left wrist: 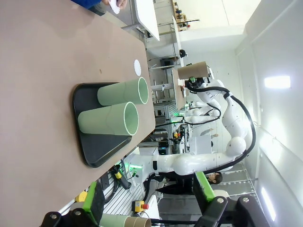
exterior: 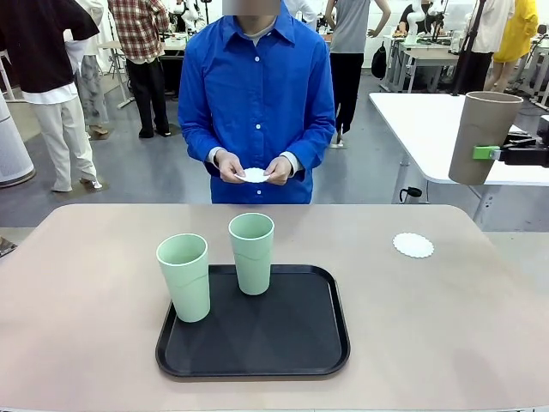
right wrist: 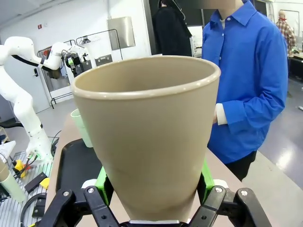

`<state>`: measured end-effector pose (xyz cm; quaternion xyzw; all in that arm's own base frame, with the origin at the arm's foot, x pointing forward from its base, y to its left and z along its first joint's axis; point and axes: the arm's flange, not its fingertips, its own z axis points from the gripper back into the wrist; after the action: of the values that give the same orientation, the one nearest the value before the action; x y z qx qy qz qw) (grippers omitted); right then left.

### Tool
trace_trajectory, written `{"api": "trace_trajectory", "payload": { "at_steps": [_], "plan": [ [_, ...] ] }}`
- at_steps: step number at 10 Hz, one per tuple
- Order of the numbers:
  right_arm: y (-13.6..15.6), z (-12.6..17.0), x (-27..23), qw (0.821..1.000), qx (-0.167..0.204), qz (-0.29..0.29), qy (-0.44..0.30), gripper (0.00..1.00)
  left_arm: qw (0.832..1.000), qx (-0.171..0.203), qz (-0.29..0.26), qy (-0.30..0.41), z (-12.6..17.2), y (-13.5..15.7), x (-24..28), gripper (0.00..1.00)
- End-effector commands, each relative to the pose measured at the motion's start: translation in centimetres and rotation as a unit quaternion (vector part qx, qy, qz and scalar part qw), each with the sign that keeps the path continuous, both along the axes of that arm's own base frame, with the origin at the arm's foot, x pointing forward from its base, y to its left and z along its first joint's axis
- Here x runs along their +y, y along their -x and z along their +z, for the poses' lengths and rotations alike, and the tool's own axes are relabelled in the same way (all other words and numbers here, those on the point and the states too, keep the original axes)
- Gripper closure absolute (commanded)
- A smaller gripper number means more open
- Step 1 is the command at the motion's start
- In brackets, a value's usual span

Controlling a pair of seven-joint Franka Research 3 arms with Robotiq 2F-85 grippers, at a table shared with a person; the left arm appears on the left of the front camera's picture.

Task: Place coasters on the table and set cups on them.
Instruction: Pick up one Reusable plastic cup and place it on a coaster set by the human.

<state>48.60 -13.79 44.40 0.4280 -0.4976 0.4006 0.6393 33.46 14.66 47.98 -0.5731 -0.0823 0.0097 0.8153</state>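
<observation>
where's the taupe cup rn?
Front view, far right: the taupe cup is up in the air, clamped by the right gripper, above and right of the coaster lying on the table.

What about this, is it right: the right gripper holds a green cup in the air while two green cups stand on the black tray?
No: the cup in the right gripper is brown, not green, as the front view shows. The two green cups do stand on the black tray.
</observation>
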Motion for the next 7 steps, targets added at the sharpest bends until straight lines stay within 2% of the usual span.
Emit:
{"api": "trace_trajectory", "payload": {
  "at_steps": [1, 5, 7],
  "plan": [
    [-2.1, -2.5, 0.0, 0.999, -0.035, 0.034, -0.009, 0.16, 1.0, -0.006, -0.001, 0.006, 0.2, 0.0, 0.1, 0.0],
    [-4.7, -7.4, 1.1, 0.989, -0.088, 0.115, -0.023, 0.16, 1.0, -0.006, -0.001, 0.006, 0.2, 0.0, 0.1, 0.0],
    [-6.9, -10.2, 1.9, 0.991, -0.067, 0.116, -0.009, 0.16, 1.0, -0.006, -0.001, 0.006, 0.2, 0.0, 0.1, 0.0]
  ]
}}
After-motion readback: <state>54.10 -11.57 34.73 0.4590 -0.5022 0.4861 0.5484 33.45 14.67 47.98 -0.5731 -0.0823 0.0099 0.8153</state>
